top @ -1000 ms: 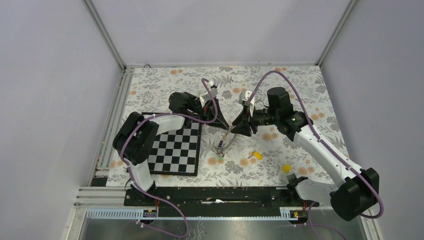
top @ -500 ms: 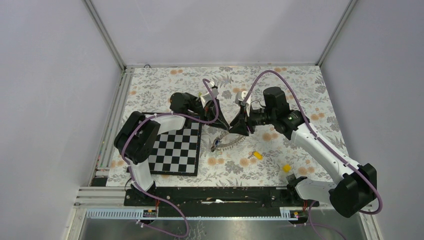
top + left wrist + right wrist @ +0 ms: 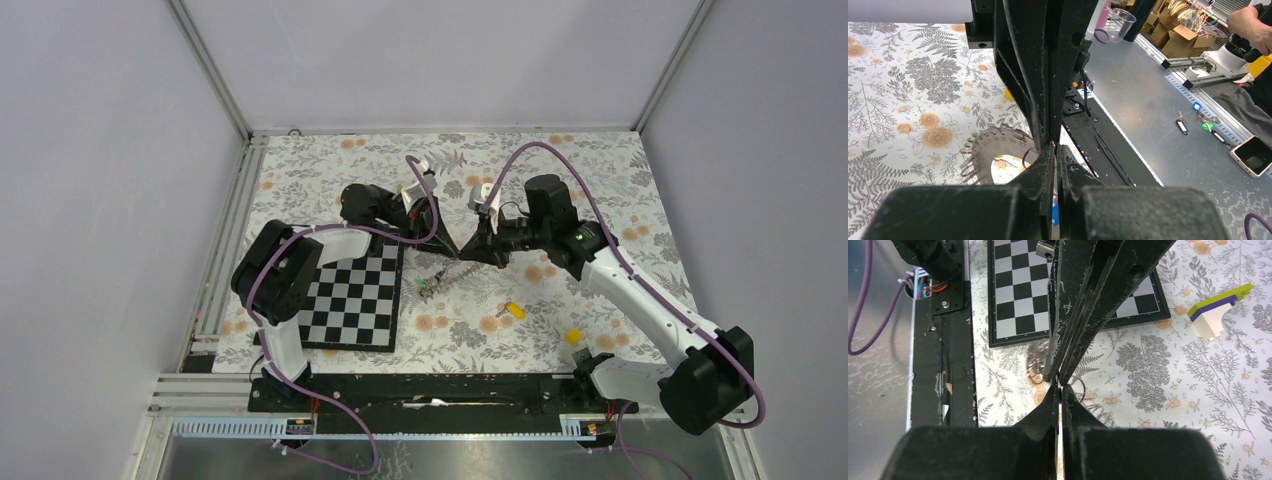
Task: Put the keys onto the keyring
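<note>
Two pincers meet tip to tip above the floral cloth (image 3: 600,180). My left pincer (image 3: 1055,150) is clamped on the rim of the keyring (image 3: 980,150), which juts out beside it. My right pincer (image 3: 1060,389) is pressed together too, on what I cannot tell. A yellow key and a small yellow block lie on the cloth, well apart from it.

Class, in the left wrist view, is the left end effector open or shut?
Shut: the left end effector shows only a thin slit between its fingers. Whether it grips the keyring cannot be told.
</note>
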{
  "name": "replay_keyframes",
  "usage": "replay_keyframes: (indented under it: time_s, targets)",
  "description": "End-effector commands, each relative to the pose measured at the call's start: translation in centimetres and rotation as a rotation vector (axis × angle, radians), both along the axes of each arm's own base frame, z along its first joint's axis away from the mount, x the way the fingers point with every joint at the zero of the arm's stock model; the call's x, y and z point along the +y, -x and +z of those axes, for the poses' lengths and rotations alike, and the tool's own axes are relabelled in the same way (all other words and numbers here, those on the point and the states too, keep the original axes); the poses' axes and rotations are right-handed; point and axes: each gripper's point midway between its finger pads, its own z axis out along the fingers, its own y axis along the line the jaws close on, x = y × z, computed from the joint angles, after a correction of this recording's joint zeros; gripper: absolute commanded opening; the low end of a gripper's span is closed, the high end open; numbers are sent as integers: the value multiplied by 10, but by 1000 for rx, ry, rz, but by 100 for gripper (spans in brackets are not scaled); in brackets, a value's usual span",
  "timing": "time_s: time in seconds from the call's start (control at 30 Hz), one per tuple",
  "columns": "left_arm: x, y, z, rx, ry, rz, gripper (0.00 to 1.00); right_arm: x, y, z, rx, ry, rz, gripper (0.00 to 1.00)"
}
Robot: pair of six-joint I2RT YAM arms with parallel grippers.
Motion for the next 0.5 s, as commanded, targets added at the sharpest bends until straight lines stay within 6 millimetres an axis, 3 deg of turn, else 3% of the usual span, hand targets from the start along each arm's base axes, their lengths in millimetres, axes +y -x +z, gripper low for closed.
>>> replay_keyframes:
  time_s: [0.0,0.1,0.2,0.33,0.4,0.47]
  targets:
    - [2,-6,14,-124,50,-9,11,-3,-5,14,-111,-11,-6,0]
    - [6,-20,15,-90,33,22,29,-6,-5,16,-122,-21,6,0]
    - [10,-35,15,-56,8,44,56,-9,-7,15,-124,-21,20,0]
    - [11,-59,18,30,-31,81,80,-13,-8,13,-122,2,32,0]
    - [12,-73,23,74,-44,104,98,-14,-10,13,-134,18,28,0]
    - [13,-86,29,127,-50,132,99,-17,-12,12,-149,41,21,0]
